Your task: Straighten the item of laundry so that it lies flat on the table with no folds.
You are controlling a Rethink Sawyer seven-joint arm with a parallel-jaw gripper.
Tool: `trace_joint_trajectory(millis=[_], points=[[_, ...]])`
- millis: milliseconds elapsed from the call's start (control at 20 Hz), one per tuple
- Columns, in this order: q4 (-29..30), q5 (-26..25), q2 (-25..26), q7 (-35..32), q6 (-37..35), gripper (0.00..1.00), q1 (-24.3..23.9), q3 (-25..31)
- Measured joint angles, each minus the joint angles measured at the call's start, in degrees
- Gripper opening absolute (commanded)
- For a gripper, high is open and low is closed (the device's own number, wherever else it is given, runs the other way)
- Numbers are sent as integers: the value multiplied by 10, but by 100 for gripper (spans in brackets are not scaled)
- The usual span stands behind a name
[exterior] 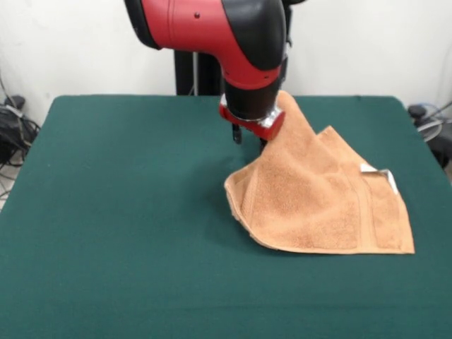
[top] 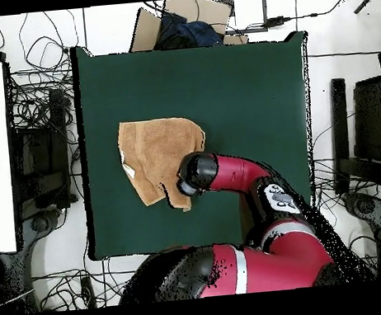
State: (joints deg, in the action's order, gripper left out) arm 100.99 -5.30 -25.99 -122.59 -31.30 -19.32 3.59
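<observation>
hanging from the end effector (exterior: 248, 138) by one corner, the peach-orange towel (exterior: 318, 201) is seen partly lifted off the green tabletop (exterior: 106, 212). in the front view the raised corner is drawn up behind the red wrist plate of the arm (exterior: 226, 35), and the cloth slopes down from there to the felt. the end effector appears clenched on that corner, though the fingertips themselves are largely hidden by cloth and wrist. the lower part of the towel is spread on the tabletop, right of centre in the front view, with a long straight edge toward the camera and a rounded fold at its left end. a woven border band is visible near the right edge, and a small white tag (exterior: 378, 173) is shown at the upper right corner, just where the cloth meets the felt. a second ridge of cloth is raised beside the lifted corner.

in the overhead view the towel (top: 156, 155) is found left of centre on the tabletop (top: 245, 85), with the black wrist of the arm (top: 228, 173) placed over its lower right portion. cables are seen on the floor around the tabletop.
</observation>
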Motion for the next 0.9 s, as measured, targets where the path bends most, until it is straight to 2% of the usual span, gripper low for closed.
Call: trace_joint_trajectory(millis=[550, 750, 900], points=[[0, 0, 8, 0, 0, 100, 2, 0], [1, 0, -7, 0, -19, 100, 5, 0], [9, 0, -37, 0, -63, 100, 5, 0]])
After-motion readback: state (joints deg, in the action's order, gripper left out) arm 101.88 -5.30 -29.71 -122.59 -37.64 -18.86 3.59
